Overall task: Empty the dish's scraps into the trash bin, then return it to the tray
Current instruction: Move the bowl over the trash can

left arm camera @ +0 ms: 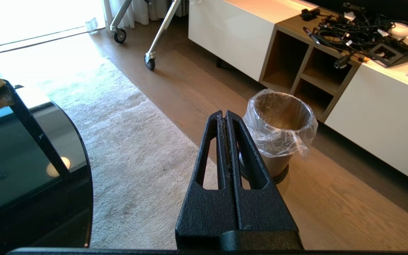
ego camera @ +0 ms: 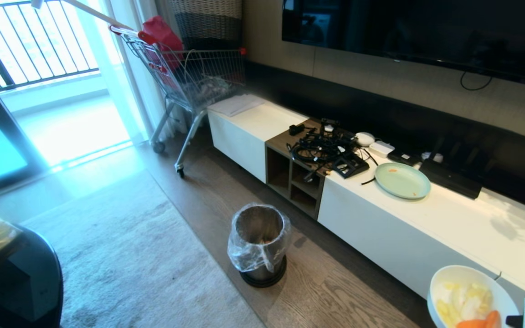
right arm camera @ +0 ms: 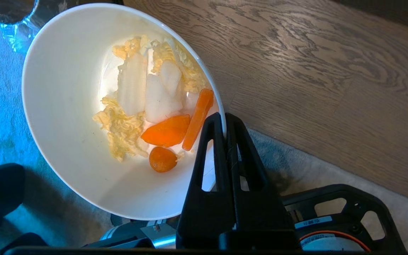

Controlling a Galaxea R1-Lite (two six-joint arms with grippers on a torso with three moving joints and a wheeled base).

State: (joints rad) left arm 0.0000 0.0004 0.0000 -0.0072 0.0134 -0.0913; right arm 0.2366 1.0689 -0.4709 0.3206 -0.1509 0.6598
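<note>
While my right pincer pinches the bowl rim, I should carry it level toward the bin at ten o'clock, keeping the scraps inside.

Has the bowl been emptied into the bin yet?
No, the scraps still lie in the white bowl, pinched at its rim by the right claw.

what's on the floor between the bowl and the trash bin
Only bare wood floor lies between the dish and the trash bin, as the head view shows.
</note>
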